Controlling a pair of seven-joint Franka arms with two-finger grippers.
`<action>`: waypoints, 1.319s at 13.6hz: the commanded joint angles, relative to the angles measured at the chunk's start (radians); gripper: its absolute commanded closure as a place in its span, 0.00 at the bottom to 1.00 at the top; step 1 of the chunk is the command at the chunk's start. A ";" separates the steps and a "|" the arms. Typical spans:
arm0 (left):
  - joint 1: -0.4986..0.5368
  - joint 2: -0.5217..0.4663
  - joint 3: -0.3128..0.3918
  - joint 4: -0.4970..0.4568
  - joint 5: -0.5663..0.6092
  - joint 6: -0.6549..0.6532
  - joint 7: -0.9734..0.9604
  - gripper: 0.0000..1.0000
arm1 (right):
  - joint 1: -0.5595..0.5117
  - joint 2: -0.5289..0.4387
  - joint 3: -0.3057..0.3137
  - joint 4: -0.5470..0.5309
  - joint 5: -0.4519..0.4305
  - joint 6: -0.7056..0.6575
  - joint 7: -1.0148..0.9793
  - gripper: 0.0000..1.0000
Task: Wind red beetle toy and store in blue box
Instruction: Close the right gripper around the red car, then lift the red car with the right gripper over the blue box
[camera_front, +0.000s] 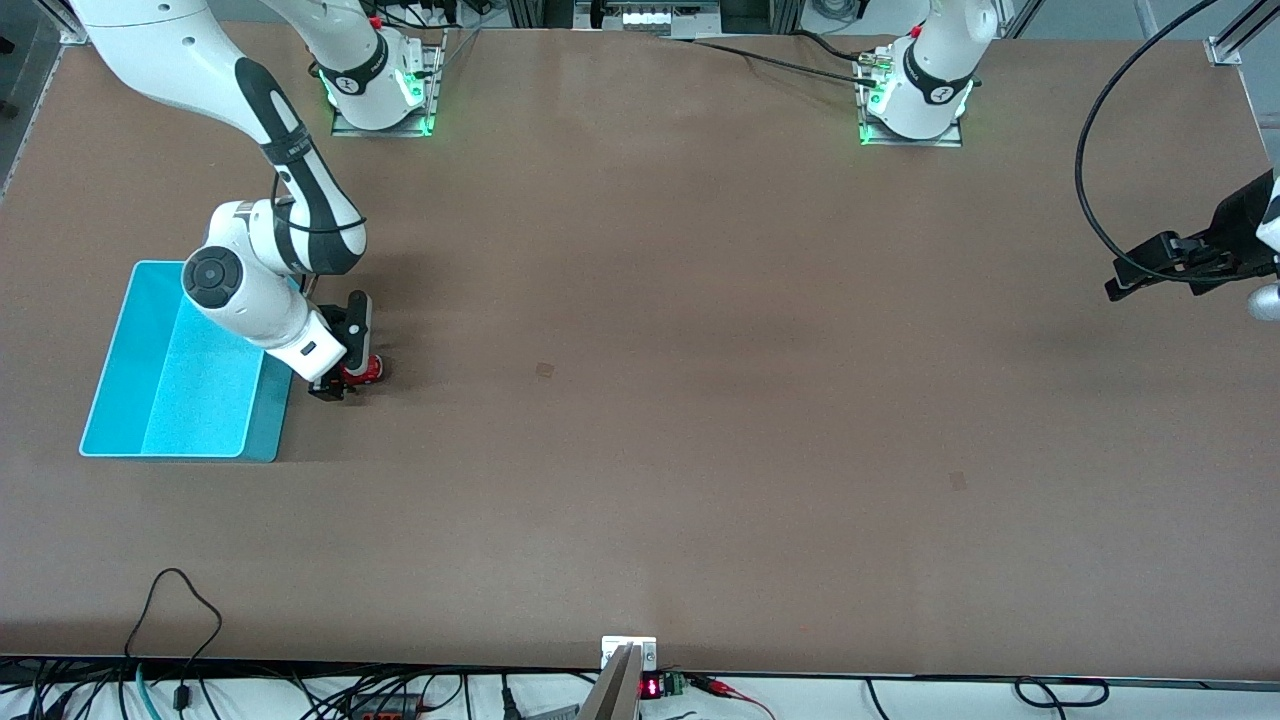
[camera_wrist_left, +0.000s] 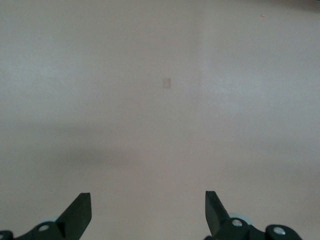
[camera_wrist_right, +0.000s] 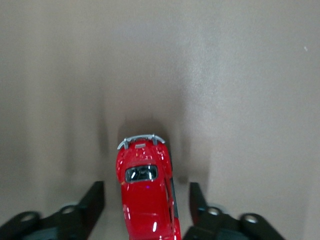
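Front view: the right gripper (camera_front: 345, 378) is down over the beetle (camera_front: 368, 370), on the table just beside the box (camera_front: 120, 390); the left gripper (camera_front: 1150, 270) waits wide open.

Right wrist view: fingers (camera_wrist_right: 92, 202) straddle the beetle (camera_wrist_right: 147, 200) with gaps, not touching. I judge the grasp is underway; next, close squarely.

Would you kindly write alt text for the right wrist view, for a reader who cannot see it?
A red beetle toy sits on the brown table between the two dark fingers of the right gripper, with a gap visible on each side of the car. Its silvery bumper points away from the camera.
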 joint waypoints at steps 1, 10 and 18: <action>0.001 -0.016 0.006 -0.004 -0.001 -0.020 0.016 0.00 | -0.017 0.003 0.003 -0.002 -0.007 0.006 -0.025 0.71; 0.015 -0.016 0.015 -0.007 -0.001 -0.028 0.017 0.00 | -0.010 -0.118 0.032 0.090 0.012 -0.110 0.315 1.00; 0.016 -0.016 0.016 -0.007 -0.001 -0.034 0.022 0.00 | -0.066 -0.272 -0.070 0.112 0.003 -0.260 0.840 1.00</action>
